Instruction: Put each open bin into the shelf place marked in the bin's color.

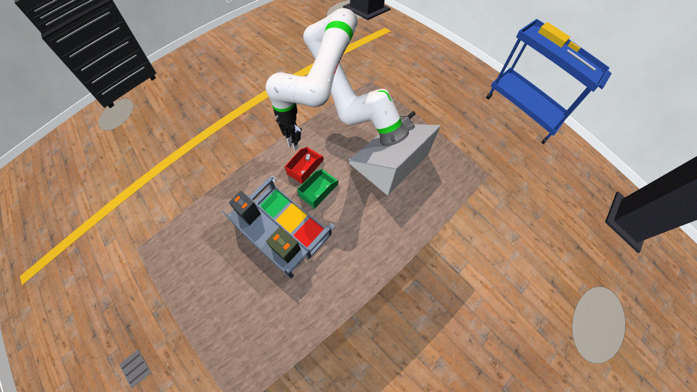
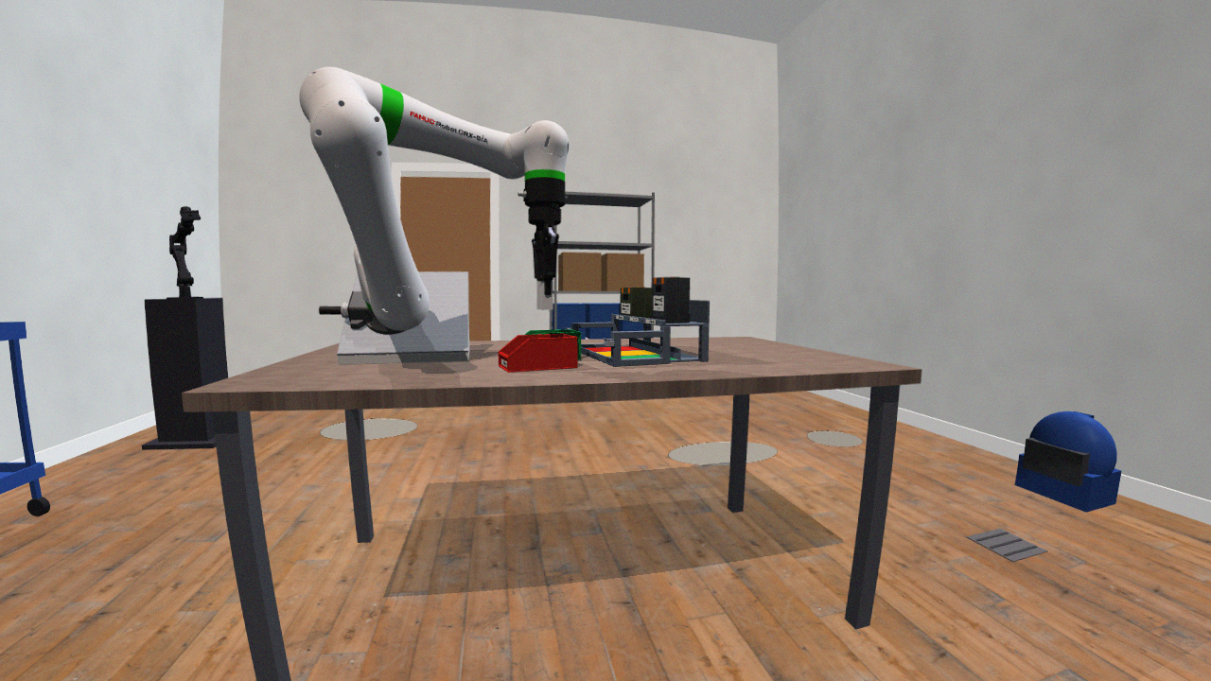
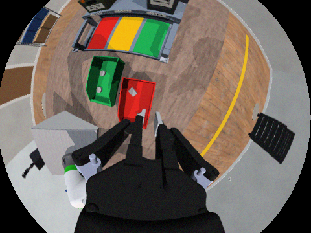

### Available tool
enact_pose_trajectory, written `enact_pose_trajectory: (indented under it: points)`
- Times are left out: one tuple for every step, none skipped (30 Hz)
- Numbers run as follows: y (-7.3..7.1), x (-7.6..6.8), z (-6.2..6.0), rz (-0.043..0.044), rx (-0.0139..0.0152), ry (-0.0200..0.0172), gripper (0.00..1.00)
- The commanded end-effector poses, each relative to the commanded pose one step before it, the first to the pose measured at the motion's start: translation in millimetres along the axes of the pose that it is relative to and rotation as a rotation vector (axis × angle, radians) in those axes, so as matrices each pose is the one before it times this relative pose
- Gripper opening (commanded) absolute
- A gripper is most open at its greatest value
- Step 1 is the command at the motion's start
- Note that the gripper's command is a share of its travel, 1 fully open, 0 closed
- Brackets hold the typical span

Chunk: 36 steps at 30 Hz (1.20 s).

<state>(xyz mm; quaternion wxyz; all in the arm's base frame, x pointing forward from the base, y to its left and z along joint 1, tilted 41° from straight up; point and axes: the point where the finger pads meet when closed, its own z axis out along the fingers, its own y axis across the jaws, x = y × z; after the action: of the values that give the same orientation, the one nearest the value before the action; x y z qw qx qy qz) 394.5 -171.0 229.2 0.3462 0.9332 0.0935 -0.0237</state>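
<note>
The red bin (image 1: 303,165) (image 2: 541,354) (image 3: 137,100) stands level on the table, with a grey part (image 3: 132,92) inside. The green bin (image 1: 316,190) (image 3: 105,81) stands beside it with two round parts. Both low fronts face the robot base. The shelf (image 1: 258,233) has a green mark (image 1: 274,202) (image 3: 150,37), a yellow mark (image 1: 291,217) (image 3: 126,33) and a red mark (image 1: 309,232) (image 3: 102,33), all bare. My gripper (image 1: 292,145) (image 2: 547,289) (image 3: 149,116) is slightly open and empty, well above the table by the red bin's outer side.
A black box (image 1: 246,209) (image 3: 162,4) and an olive box (image 1: 282,246) (image 3: 92,4) stand on the shelf's upper board, behind the marks. Side rails bound the shelf's row. The grey robot base (image 1: 395,155) stands beyond the green bin. A narrow gap separates the bins.
</note>
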Motion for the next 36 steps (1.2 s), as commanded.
enact_pose_trajectory:
  points:
    - [0.02, 0.23, 6.22, -0.00002, -0.00014, 0.00054, 0.15]
    - [0.00, 0.01, 1.96, 0.00000, 0.00000, 0.00000, 0.15]
    - [0.00, 0.00, 2.02, -0.00001, 0.00001, 0.00000, 0.15]
    - [0.01, 0.01, 2.05, 0.00001, -0.00001, 0.00000, 0.15]
    - [0.00, 0.00, 2.09, 0.00000, 0.00000, 0.00000, 0.15]
    - [0.00, 0.01, 2.11, 0.00000, 0.00000, 0.00000, 0.15]
    - [0.00, 0.00, 0.00, 0.00000, 0.00000, 0.00000, 0.15]
    - [0.00, 0.00, 0.00, 0.00000, 0.00000, 0.00000, 0.15]
    - [0.00, 0.00, 2.12, 0.00000, 0.00000, 0.00000, 0.15]
    - [0.00, 0.00, 2.13, 0.00000, 0.00000, 0.00000, 0.15]
    - [0.00, 0.01, 2.12, 0.00000, -0.00001, 0.00000, 0.15]
    - [0.00, 0.00, 2.11, -0.00001, 0.00001, 0.00000, 0.15]
    - [0.01, 0.01, 2.08, 0.00001, -0.00001, 0.00000, 0.15]
    - [0.00, 0.00, 2.05, 0.00000, 0.00001, 0.00000, 0.15]
    - [0.00, 0.01, 2.00, 0.00000, 0.00000, 0.00000, 0.15]
    - [0.00, 0.00, 1.95, 0.00000, 0.00000, 0.00000, 0.15]
    - [0.00, 0.00, 1.90, 0.00000, 0.00001, 0.00000, 0.15]
    - [0.01, 0.01, 1.83, 0.00001, -0.00001, 0.00000, 0.15]
    - [0.00, 0.00, 1.76, 0.00000, 0.00000, 0.00000, 0.15]
    - [0.00, 0.00, 1.68, 0.00000, 0.00000, 0.00000, 0.15]
    - [0.00, 0.01, 1.59, 0.00000, -0.00001, 0.00000, 0.15]
    - [0.00, 0.00, 1.50, 0.00000, 0.00000, 0.00000, 0.15]
    - [0.00, 0.00, 1.41, 0.00000, 0.00000, 0.00000, 0.15]
    - [0.00, 0.00, 0.00, 0.00000, 0.00000, 0.00000, 0.15]
    - [0.00, 0.00, 0.00, 0.00000, 0.00000, 0.00000, 0.15]
    - [0.00, 0.01, 1.31, 0.00001, -0.00001, 0.00000, 0.15]
    - [0.00, 0.00, 1.21, 0.00000, 0.00000, 0.00000, 0.15]
    - [0.00, 0.00, 1.10, 0.00000, 0.00001, 0.00000, 0.15]
    - [0.00, 0.00, 1.00, 0.00000, 0.00001, 0.00000, 0.15]
    - [0.00, 0.01, 0.89, 0.00001, -0.00001, 0.00000, 0.15]
    - [0.00, 0.00, 0.78, 0.00000, 0.00000, 0.00000, 0.15]
    - [0.00, 0.00, 0.68, 0.00000, 0.00000, 0.00000, 0.15]
    - [0.00, 0.00, 0.58, 0.00000, 0.00000, 0.00000, 0.15]
    - [0.00, 0.00, 0.48, 0.00000, 0.00000, 0.00000, 0.15]
    - [0.00, 0.00, 0.39, 0.00000, 0.00000, 0.00000, 0.15]
    - [0.00, 0.00, 0.31, 0.00000, 0.00000, 0.00000, 0.15]
